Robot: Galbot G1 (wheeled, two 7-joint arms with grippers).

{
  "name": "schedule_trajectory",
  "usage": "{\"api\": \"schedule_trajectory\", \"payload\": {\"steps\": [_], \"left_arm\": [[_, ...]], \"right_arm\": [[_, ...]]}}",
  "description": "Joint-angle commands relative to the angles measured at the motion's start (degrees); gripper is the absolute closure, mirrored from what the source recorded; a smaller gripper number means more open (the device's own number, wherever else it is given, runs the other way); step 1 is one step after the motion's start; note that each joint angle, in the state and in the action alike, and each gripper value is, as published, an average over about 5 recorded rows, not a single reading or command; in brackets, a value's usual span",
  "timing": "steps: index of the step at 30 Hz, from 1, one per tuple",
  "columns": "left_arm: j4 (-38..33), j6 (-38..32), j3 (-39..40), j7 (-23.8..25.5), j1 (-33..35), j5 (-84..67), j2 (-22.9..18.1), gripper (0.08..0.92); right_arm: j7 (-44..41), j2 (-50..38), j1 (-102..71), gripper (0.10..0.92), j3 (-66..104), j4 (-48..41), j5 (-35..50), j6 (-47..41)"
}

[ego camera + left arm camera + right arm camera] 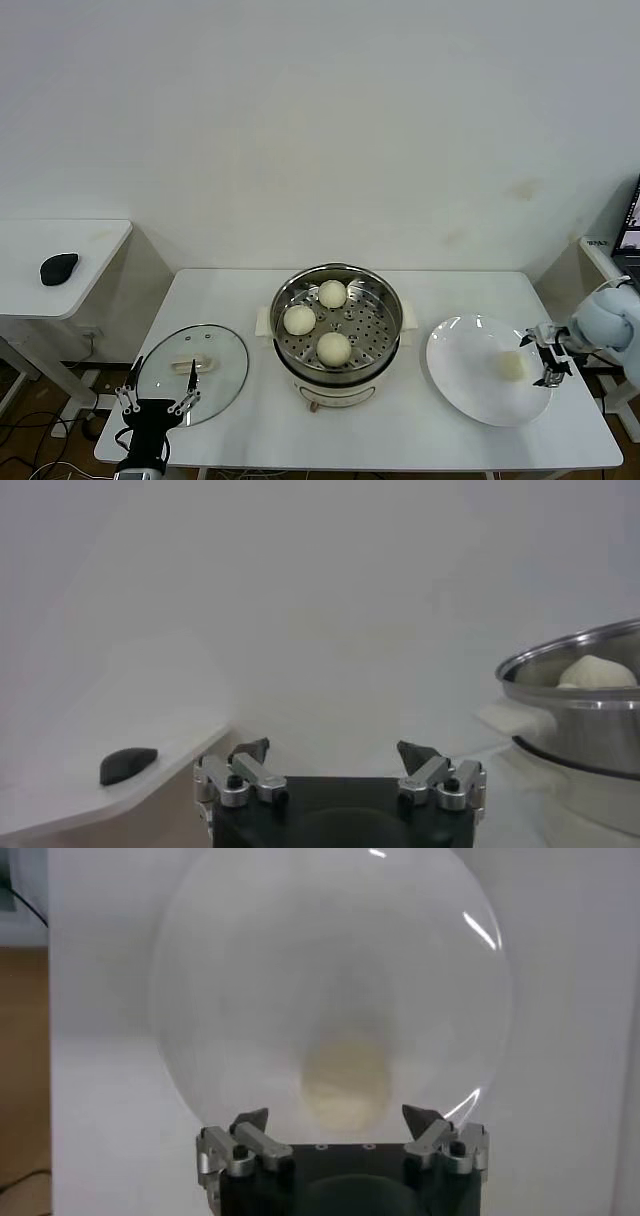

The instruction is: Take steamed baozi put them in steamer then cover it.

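Your right gripper (546, 362), jaws spread, faces the last baozi (511, 366) on the plate (460, 375). Close around it next; your left gripper (157, 400) waits released by the cover (222, 350).

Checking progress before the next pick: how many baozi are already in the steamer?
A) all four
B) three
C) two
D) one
B: the head view shows three baozi on the perforated tray of the steamer, while the last bun lies on the white plate just in front of the open right gripper.
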Motion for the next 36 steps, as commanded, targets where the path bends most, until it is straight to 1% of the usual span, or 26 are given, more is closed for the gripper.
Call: {"api": "schedule_trajectory", "payload": {"steps": [1, 4, 11, 15, 18, 23, 29, 32, 36], "left_arm": [[0.17, 0.01, -0.16, 0.03, -0.15, 0.08, 0.01, 0.177], [0.28, 0.03, -0.28, 0.03, -0.16, 0.08, 0.0, 0.177], [0.48, 0.07, -0.36, -0.01, -0.36, 0.11, -0.15, 0.177], [0.37, 0.11, -0.27, -0.04, -0.45, 0.18, -0.24, 0.177], [0.3, 0.12, -0.25, -0.05, -0.39, 0.24, -0.21, 0.177], [0.18, 0.17, -0.3, -0.03, -0.43, 0.28, -0.13, 0.177], [0.22, 0.48, 0.2, 0.08, -0.87, 0.09, 0.22, 0.177], [0.28, 0.59, 0.59, 0.1, -1.11, 0.04, 0.33, 0.177], [0.38, 0.59, 0.97, 0.1, -1.41, 0.06, 0.51, 0.177]], "right_arm": [[1.59, 6.19, -1.59, 0.204, 1.66, -6.5, -4.29, 0.92], [1.44, 7.01, -1.11, 0.226, 1.25, -7.09, -4.71, 0.82], [0.83, 7.57, 0.06, 0.322, 0.46, -7.55, -4.93, 0.91], [0.33, 6.98, 0.51, 0.37, 0.55, -6.26, -4.58, 0.81], [-0.35, 5.33, 2.02, 0.4, 0.25, -4.16, -2.69, 0.36], [-1.75, 0.5, 10.45, 0.421, -5.18, 1.06, 2.99, -2.33], [-2.81, -4.13, 26.96, 0.423, -17.06, 9.84, 13.78, -8.2], [-2.59, -4.21, 36.68, 0.423, -24.01, 13.61, 20.03, -10.8], [-1.28, -1.49, 52.23, 0.419, -36.18, 16.81, 27.41, -13.78]]}}
